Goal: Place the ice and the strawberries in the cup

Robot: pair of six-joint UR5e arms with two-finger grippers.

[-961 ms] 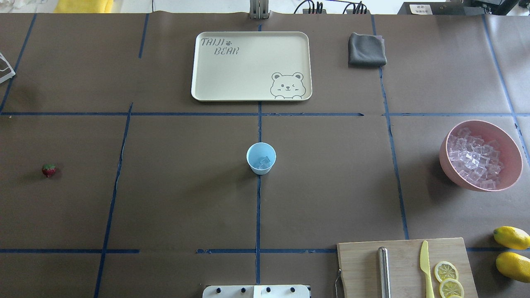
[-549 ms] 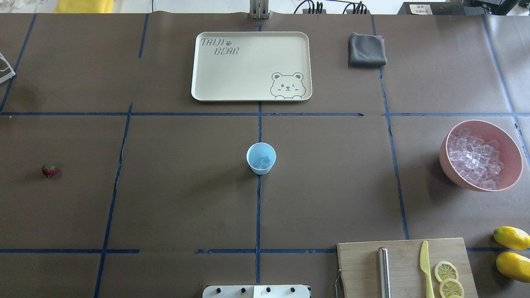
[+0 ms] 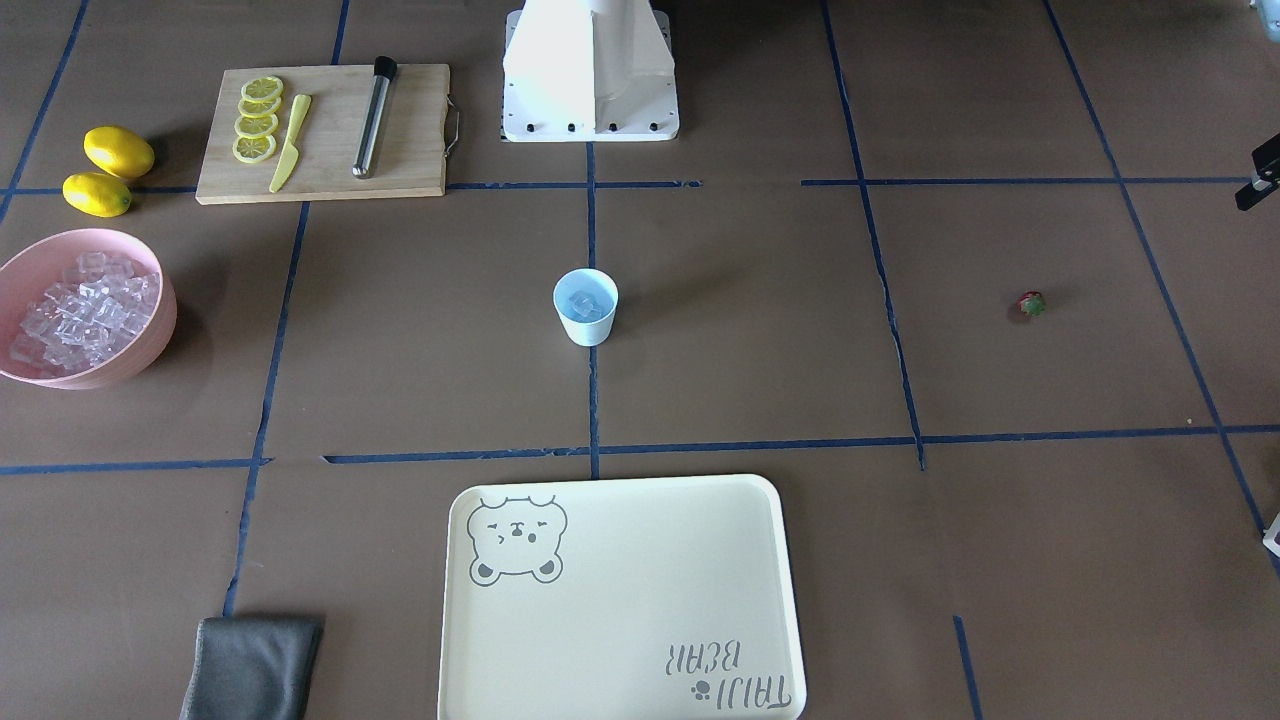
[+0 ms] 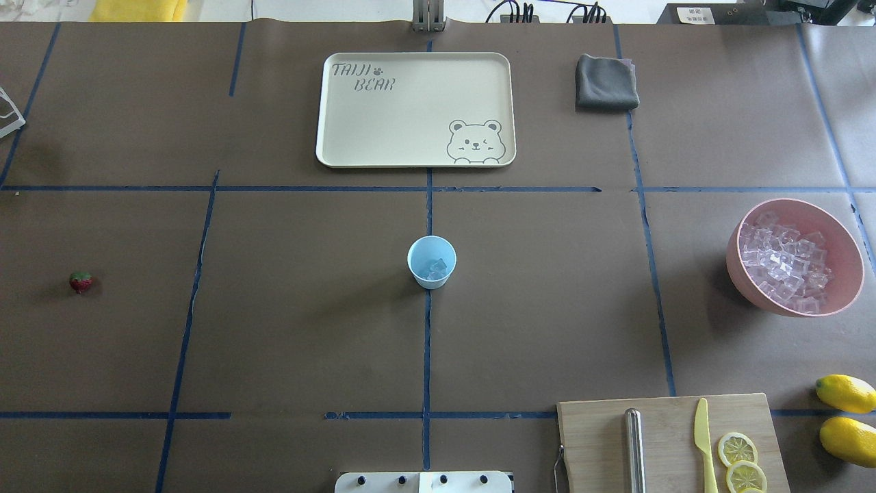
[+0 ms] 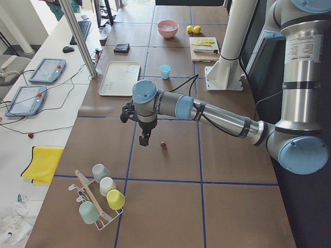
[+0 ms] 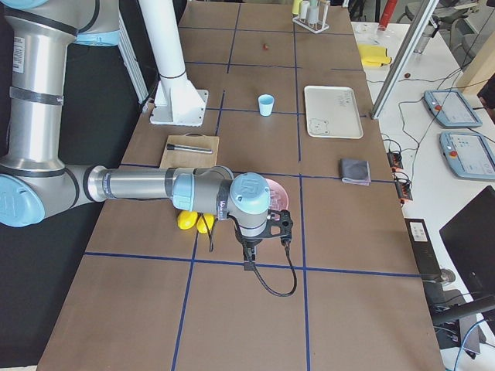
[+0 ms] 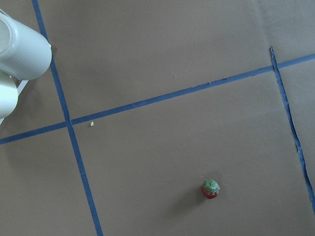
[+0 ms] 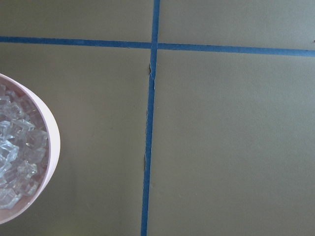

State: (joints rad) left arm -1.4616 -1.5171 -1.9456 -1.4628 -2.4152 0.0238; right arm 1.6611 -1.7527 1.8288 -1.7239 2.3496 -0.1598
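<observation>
The light-blue cup (image 4: 432, 261) stands upright at the table's middle, with a few ice cubes (image 4: 436, 268) inside; it also shows in the front view (image 3: 586, 307). More ice (image 4: 783, 266) fills the pink bowl (image 4: 743, 286) at the right. The strawberry (image 4: 81, 281) lies alone on the table at the far left, and shows low in the left wrist view (image 7: 210, 189). My left gripper (image 5: 144, 140) hovers above the table close to the strawberry (image 5: 163, 145). My right gripper (image 6: 249, 259) hangs just beyond the bowl. I cannot tell whether either is open or shut.
A cream tray (image 4: 321, 109) and a grey cloth (image 4: 606, 82) lie at the far side. A cutting board (image 4: 595, 438) with a metal rod, a yellow knife and lemon slices sits front right, beside two lemons (image 4: 846, 392). A rack of cups (image 5: 98, 201) stands at the left end.
</observation>
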